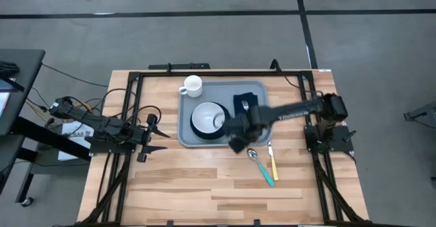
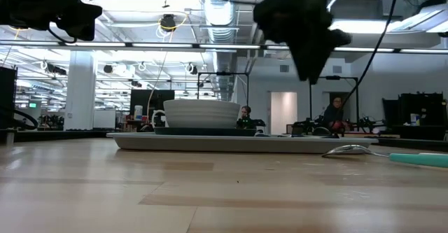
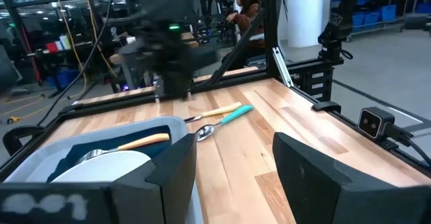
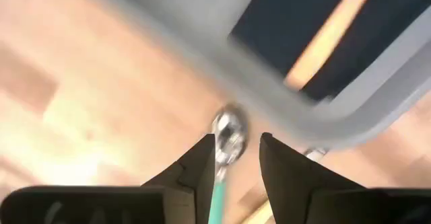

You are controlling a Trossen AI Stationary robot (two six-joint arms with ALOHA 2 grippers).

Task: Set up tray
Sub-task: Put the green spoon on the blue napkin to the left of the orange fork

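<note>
Right gripper [image 4: 234,160], fingers slightly parted and holding nothing, hovers above the teal-handled spoon [image 4: 227,135], its bowl blurred between the fingertips; the tray [image 4: 323,120] lies just beyond, its corner cut off, while the left gripper [image 1: 151,137] waits partly open, well apart
</note>
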